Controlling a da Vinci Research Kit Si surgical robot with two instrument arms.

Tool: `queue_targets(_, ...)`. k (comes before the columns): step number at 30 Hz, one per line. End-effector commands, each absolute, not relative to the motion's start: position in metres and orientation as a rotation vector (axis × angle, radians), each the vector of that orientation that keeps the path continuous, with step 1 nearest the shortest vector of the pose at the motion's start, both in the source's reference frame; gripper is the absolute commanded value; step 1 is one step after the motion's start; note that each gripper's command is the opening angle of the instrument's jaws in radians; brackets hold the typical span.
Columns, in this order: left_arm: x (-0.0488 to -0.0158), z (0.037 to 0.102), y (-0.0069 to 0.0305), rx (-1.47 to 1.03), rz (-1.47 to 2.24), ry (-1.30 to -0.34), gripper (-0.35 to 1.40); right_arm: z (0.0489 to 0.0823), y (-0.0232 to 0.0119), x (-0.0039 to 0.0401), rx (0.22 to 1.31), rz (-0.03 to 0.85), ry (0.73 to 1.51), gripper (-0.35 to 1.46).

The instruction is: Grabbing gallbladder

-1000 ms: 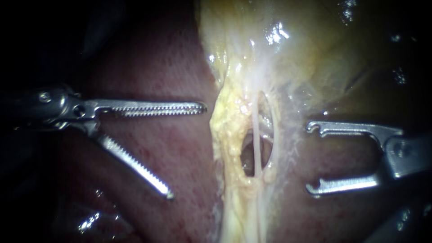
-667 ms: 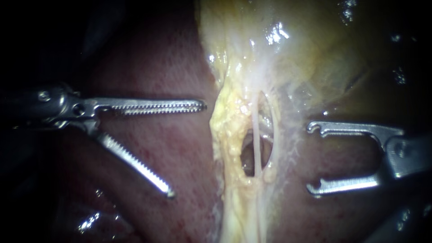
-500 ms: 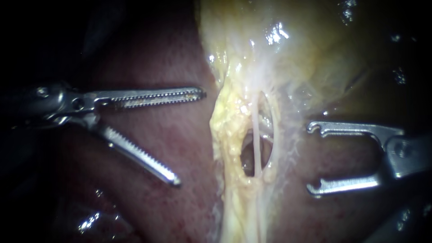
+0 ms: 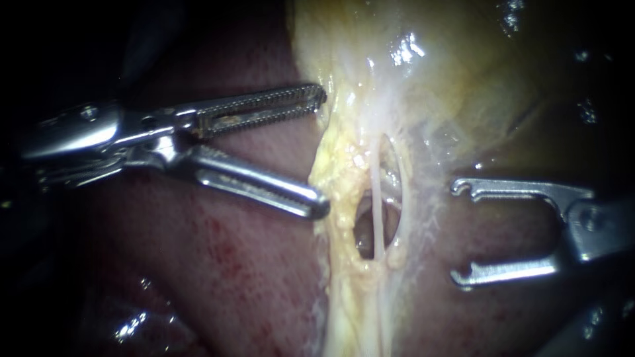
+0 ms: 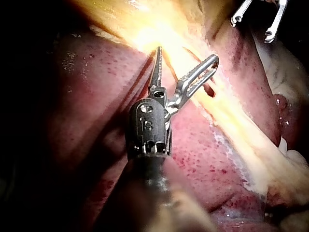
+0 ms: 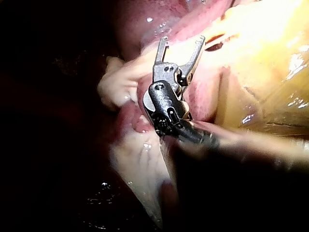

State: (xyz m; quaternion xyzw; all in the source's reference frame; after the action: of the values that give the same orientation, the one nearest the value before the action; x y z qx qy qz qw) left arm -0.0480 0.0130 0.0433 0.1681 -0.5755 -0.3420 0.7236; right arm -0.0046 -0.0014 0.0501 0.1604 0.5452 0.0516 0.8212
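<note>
The left instrument [image 4: 320, 152] holds its toothed jaws wide apart, gripping nothing, both tips at the near edge of the pale yellow band [image 4: 337, 172] trailing from the gallbladder [image 4: 463, 73]. The band lies straight ahead of these jaws, its long axis crosswise to the shaft, so a short advance and closing should take it. The right instrument [image 4: 458, 231], jaws also parted and empty, stands off the band's far side, less near. The liver [image 4: 245, 264] lies beneath; no container shows.
</note>
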Motion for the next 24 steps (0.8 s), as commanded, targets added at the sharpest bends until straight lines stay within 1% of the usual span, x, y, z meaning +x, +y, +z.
queue_targets(1, -0.0480, 0.0431, 0.0129, 0.360, -0.770, -1.253, 0.67, 0.0501, -0.0014, -0.0046, 0.341, 0.110, 1.160, 0.58)
queue_targets(6, -0.0481, 0.0431, 0.0128, 0.328, -0.827, -1.196, 0.56, 0.0501, -0.0014, -0.0046, 0.341, 0.110, 1.160, 0.57)
queue_targets(9, -0.0480, 0.0435, 0.0127, 0.313, -0.850, -1.169, 0.46, 0.0501, -0.0014, -0.0046, 0.341, 0.109, 1.160, 0.57)
queue_targets(14, -0.0478, 0.0440, 0.0126, 0.285, -0.877, -1.129, 0.22, 0.0501, -0.0015, -0.0046, 0.341, 0.109, 1.160, 0.57)
queue_targets(17, -0.0477, 0.0443, 0.0123, 0.276, -0.887, -1.110, 0.12, 0.0501, -0.0015, -0.0046, 0.341, 0.109, 1.160, 0.57)
queue_targets(18, -0.0477, 0.0444, 0.0122, 0.274, -0.890, -1.100, 0.04, 0.0501, -0.0015, -0.0046, 0.341, 0.109, 1.160, 0.57)
queue_targets(24, -0.0476, 0.0445, 0.0119, 0.268, -0.899, -1.066, -0.27, 0.0501, -0.0015, -0.0046, 0.341, 0.109, 1.160, 0.57)
